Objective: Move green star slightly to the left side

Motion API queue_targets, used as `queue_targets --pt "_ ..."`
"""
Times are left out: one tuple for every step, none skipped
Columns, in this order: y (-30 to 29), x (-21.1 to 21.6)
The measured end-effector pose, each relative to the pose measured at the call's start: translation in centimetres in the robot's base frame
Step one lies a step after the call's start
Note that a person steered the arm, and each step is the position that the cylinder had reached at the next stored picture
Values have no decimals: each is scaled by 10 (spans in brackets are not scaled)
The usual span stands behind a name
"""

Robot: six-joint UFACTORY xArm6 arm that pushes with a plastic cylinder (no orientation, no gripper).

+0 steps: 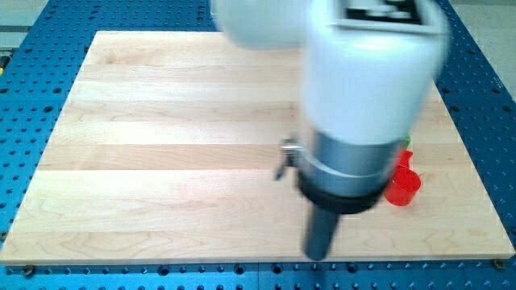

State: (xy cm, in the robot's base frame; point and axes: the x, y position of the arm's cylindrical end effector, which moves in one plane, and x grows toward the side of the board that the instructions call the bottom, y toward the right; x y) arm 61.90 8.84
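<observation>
Most of the wooden counter (145, 121) lies to the view's left of my arm. Near the view's bottom edge, right of centre, my tip (317, 256) rests on the wood at the end of the dark rod, touching no block. There is no grasping part to open or close, only this rod.

Above it the bulky white body of the arm (367, 72) hides much of the right half. Just right of it a red block (401, 184) stands near the counter's right edge; its shape is hard to tell. Directly above the red block a small sliver of green (408, 142) peeks out. I take it to be the green star, though its shape is hidden and I cannot tell whether it touches the red block.

The push does not look begun. I judge this to be the approach, with my tip below and left of the star. The next move calls for bringing my tip round to the star's right side without knocking the red block, then a short, gentle shove toward the view's left
</observation>
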Motion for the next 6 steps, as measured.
queue_targets --pt "83 -5" --pt "120 -5" --pt "173 -7" --pt "224 -42" --pt "252 -106" --pt "229 -158"
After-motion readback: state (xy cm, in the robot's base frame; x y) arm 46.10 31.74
